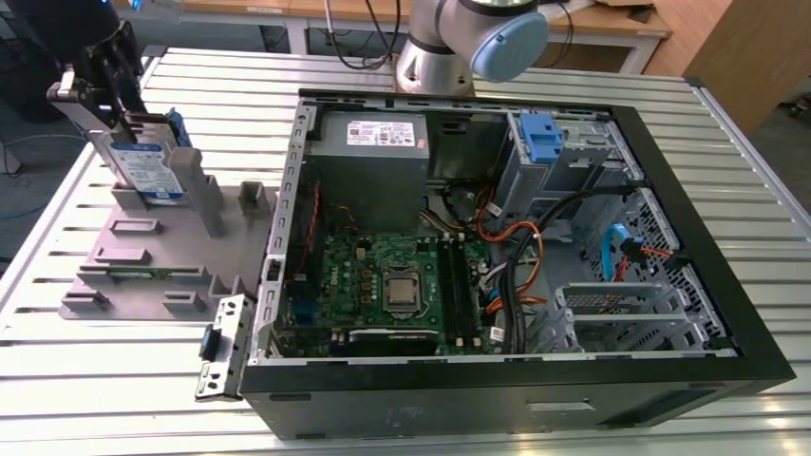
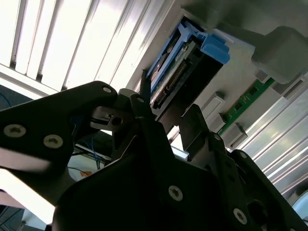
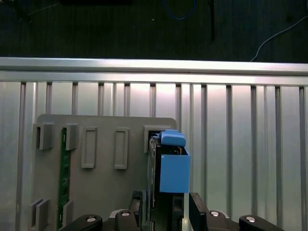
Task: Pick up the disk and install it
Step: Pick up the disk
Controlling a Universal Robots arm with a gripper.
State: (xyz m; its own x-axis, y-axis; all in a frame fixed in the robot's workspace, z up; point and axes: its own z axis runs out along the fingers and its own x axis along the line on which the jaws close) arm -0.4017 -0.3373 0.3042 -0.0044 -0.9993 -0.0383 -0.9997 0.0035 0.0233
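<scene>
Fingers (image 3: 196, 204) are part open around the disk (image 3: 173, 175), held upright at the grey fixture (image 1: 127, 261) on the tabletop (image 1: 102, 380). Its blue-and-white label's (image 1: 150, 173) print cannot be read.

A robotics lab or workshop: an opened desktop computer case (image 1: 507, 385) sits on a slatted aluminium counter (image 1: 102, 404), a grey parts fixture (image 1: 140, 256) just beside the case, a robot arm's base (image 1: 438, 57) behind it, wooden benches (image 1: 628, 24) and cables (image 1: 348, 33) beyond.
</scene>
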